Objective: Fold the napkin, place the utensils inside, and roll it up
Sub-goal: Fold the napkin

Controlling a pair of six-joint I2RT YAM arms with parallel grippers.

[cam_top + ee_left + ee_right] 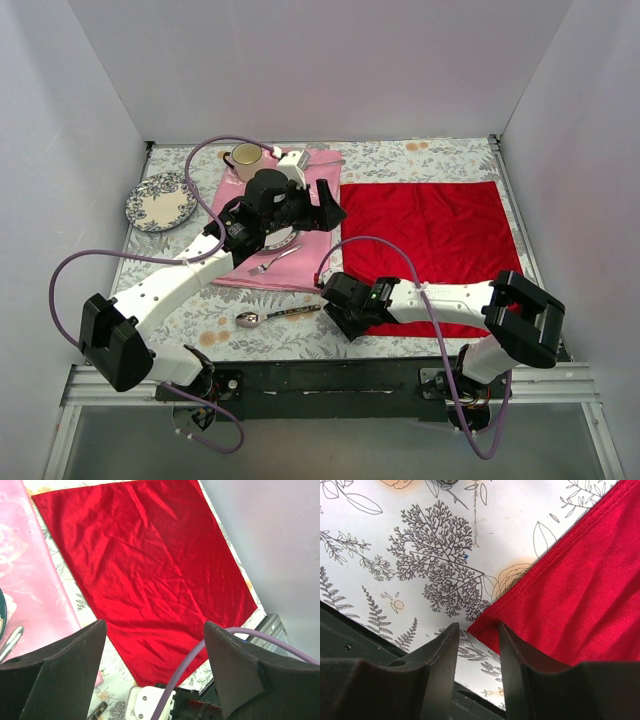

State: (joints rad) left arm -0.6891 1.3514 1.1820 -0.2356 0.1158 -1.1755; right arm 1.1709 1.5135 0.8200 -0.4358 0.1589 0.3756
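The deep red napkin (430, 235) lies flat and unfolded on the right of the table; it fills the left wrist view (150, 570). The spoon with the dark patterned handle (275, 316) lies near the front, left of the napkin. My left gripper (333, 210) is open and empty, held above the gap between the pink cloth and the napkin, its jaws wide apart (155, 622). My right gripper (340, 312) is low at the napkin's near left corner (485, 625). Its jaws stand a little apart (479, 626) with the corner tip between them.
A smaller pale pink cloth (265, 225) lies left of the napkin with a plain fork (275, 260) on it. A patterned plate (160, 200) and a cup (245, 155) stand at the back left. The table's black front edge (350, 650) is close under my right gripper.
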